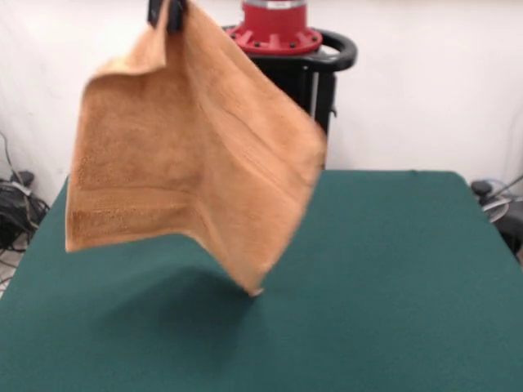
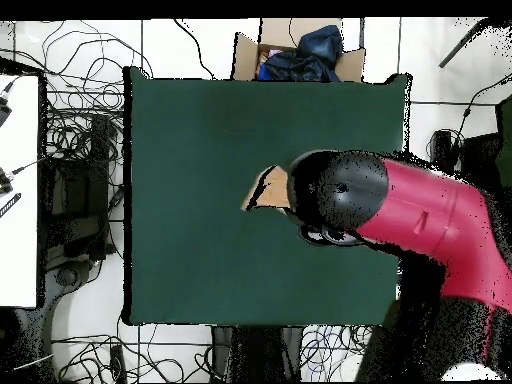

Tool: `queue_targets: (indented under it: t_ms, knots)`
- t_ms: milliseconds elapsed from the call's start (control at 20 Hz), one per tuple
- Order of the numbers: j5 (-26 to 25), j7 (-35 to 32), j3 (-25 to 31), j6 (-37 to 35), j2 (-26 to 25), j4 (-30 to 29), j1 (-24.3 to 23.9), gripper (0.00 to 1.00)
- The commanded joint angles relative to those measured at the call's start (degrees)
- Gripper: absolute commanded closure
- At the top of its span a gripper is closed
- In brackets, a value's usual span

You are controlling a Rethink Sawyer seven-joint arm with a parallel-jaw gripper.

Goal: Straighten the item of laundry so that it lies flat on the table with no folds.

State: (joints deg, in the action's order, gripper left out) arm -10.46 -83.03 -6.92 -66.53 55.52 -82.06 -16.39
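The item of laundry (image 1: 192, 155), a peach-tan terry towel, hangs in the air above the table (image 1: 392, 278). It is pinched at its top corner by my gripper (image 1: 167, 12), whose black tips show at the picture's top edge, shut on the cloth. The towel hangs spread but creased, with a vertical fold down its middle, and its lowest corner sits just above the green top. From overhead only a small piece of the towel (image 2: 268, 190) peeks out from under the red and black arm (image 2: 400, 215), which hides the gripper.
An open cardboard box (image 2: 300, 55) with dark blue contents stands beyond the table's far edge in the overhead view. Cables lie on the floor to the left. A white surface (image 2: 20, 190) borders the left side.
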Motion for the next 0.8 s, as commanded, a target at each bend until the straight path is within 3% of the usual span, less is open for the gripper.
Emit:
queue_targets:
  t_ms: [50, 300, 800]
  knots:
    - [-2.7, 16.6, 7.5, -4.5, 3.6, -0.3, -2.7, 1.0]
    - [-0.7, 19.6, 10.9, 4.3, 4.3, -1.1, -4.7, 1.0]
    - [-3.3, 18.2, 12.6, 8.2, 4.2, 2.6, -4.5, 1.0]
